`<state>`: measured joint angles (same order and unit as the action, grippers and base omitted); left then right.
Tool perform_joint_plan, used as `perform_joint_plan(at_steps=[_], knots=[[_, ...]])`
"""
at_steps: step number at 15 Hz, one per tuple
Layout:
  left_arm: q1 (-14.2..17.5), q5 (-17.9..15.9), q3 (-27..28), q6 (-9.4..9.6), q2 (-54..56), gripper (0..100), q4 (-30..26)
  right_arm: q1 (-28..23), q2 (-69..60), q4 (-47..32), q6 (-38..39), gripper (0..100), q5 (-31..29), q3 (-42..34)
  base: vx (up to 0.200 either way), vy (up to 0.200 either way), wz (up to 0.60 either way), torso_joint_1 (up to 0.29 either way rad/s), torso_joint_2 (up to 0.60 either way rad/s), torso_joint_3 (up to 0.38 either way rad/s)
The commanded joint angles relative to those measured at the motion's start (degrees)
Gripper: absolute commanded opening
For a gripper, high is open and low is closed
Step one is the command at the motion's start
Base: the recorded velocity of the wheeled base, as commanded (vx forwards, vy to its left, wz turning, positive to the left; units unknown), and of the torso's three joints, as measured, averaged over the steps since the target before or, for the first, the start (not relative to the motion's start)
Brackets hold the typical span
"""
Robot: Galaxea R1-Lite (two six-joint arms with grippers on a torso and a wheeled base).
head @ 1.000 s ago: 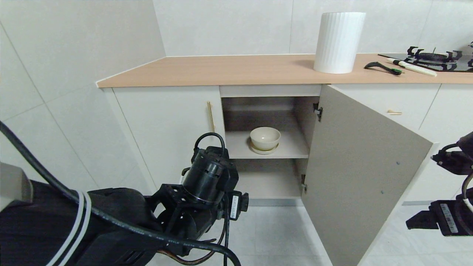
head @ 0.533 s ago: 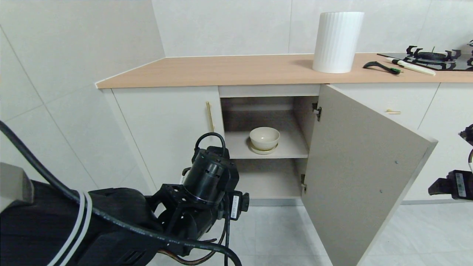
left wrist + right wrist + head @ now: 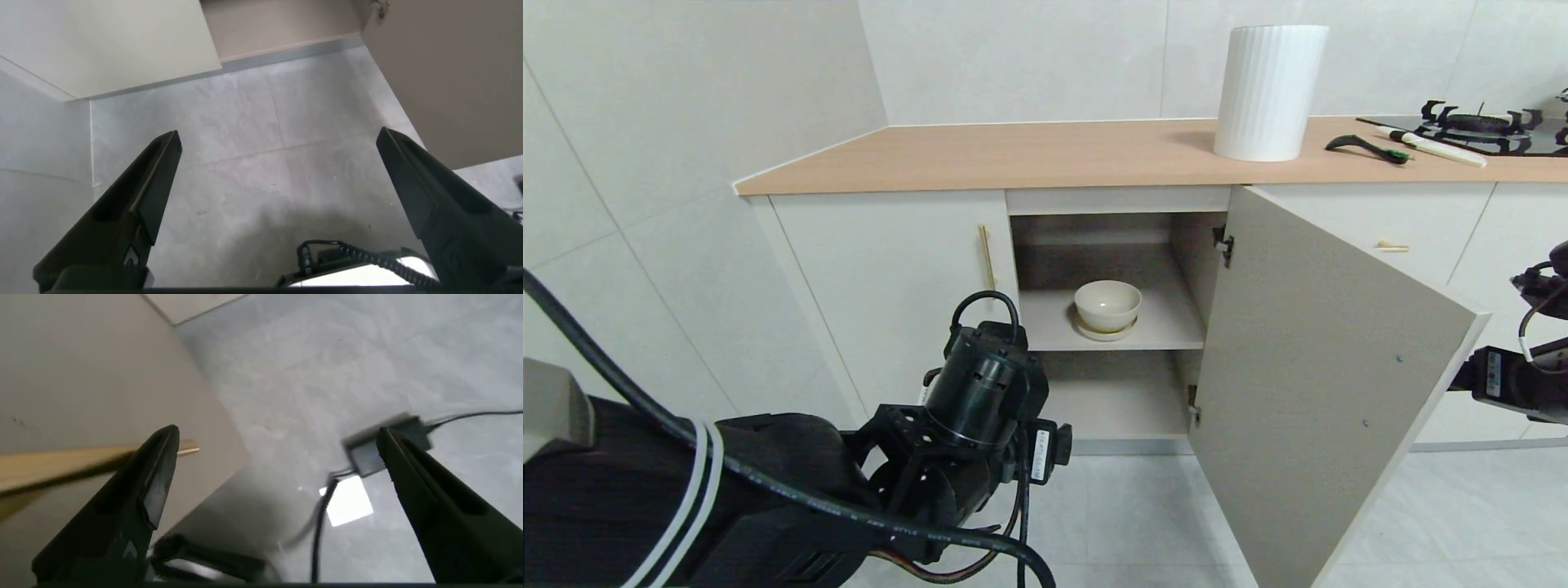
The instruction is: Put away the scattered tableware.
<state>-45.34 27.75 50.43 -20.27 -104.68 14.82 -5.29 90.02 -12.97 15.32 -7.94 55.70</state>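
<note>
1. The left jaws are spread wide with nothing between them, over the floor (image 3: 270, 163) in front of the cabinet base.
2. The right jaws are also spread wide, at the outer face of the open cabinet door (image 3: 1323, 367). The tip of the door's gold-coloured handle (image 3: 73, 467) reaches just past one finger into the gap; whether they touch cannot be told.
3. Inside the open cabinet, a cream bowl (image 3: 1107, 305) sits upright on a plate (image 3: 1104, 332) on the upper shelf (image 3: 1160, 327).
4. On the tabletop (image 3: 1013, 155) above stand a white ribbed cylinder (image 3: 1269, 91) and, near it, a black utensil (image 3: 1368, 149) beside a stove (image 3: 1478, 126).
</note>
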Motion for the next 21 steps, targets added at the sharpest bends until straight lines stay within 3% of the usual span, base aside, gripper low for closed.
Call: perform_joint_plan(at_steps=[1,3,7,12,16,21], knots=[[0.0,0.0,0.0,-0.03,0.3,100,0.0,0.3,1.5,0.9,0.2,100,1.5,0.1,0.0,0.0,0.0,0.0,0.0,0.0],[0.0,0.0,0.1,-0.03,0.4,100,0.0,0.7,1.5,1.2,0.2,100,3.3,0.2,0.0,0.0,0.0,0.0,0.0,0.0],[0.1,0.0,0.1,0.15,1.1,100,-0.1,6.4,1.6,1.5,0.3,100,5.5,0.5,0.0,0.0,0.0,0.0,0.0,0.0],[2.5,-0.1,0.4,1.11,2.2,100,-0.1,20.5,9.2,10.2,1.9,100,7.0,3.7,0.0,0.0,0.0,0.0,0.0,0.0],[2.5,-1.1,0.3,1.9,3.3,100,0.1,25.8,19.2,11.3,1.8,100,7.1,13.1,0.0,0.0,0.0,0.0,0.0,0.0],[3.2,-1.4,0.1,3.05,4.1,100,0.1,27.1,28.3,11.2,1.8,100,7.1,23.1,0.0,0.0,0.0,0.0,0.0,0.0]])
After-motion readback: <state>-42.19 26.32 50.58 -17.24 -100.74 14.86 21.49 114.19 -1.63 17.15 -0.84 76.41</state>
